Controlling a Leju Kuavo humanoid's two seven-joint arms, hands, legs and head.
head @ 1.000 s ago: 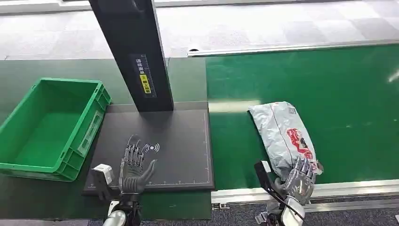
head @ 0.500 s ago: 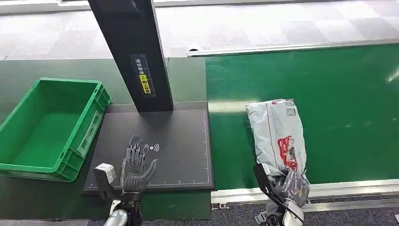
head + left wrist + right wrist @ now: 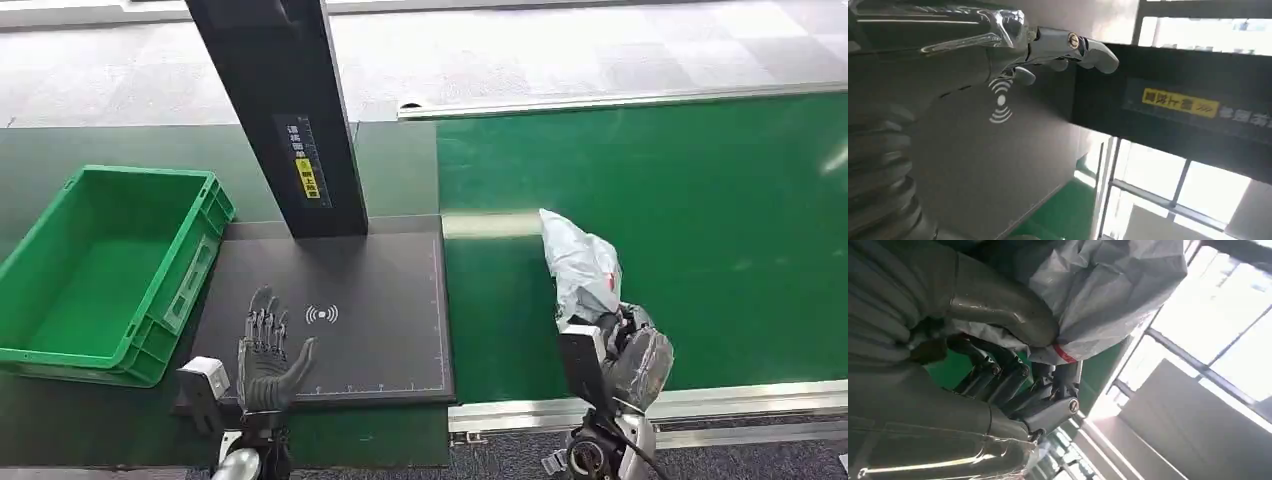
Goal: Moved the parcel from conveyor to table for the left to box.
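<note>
A grey plastic parcel (image 3: 582, 265) with red print is tilted up off the green conveyor belt (image 3: 700, 220), its near end in my right hand (image 3: 632, 355). The right wrist view shows the thumb and fingers (image 3: 998, 315) clamped on the crumpled grey parcel (image 3: 1108, 285). My left hand (image 3: 268, 352) hovers open, fingers spread, over the near part of the black pad (image 3: 380, 290) with its white signal mark (image 3: 321, 315). In the left wrist view the left hand's fingers (image 3: 1068, 47) stretch out above that same mark (image 3: 999, 100).
An empty green crate (image 3: 100, 270) stands left of the black pad. A black post (image 3: 285, 110) with a yellow label rises at the pad's far edge. A metal rail (image 3: 650, 405) runs along the conveyor's near edge.
My right hand has closed on the parcel's near end and raised it, so the parcel now stands tilted instead of lying flat. My left hand has drifted slightly left and nearer.
</note>
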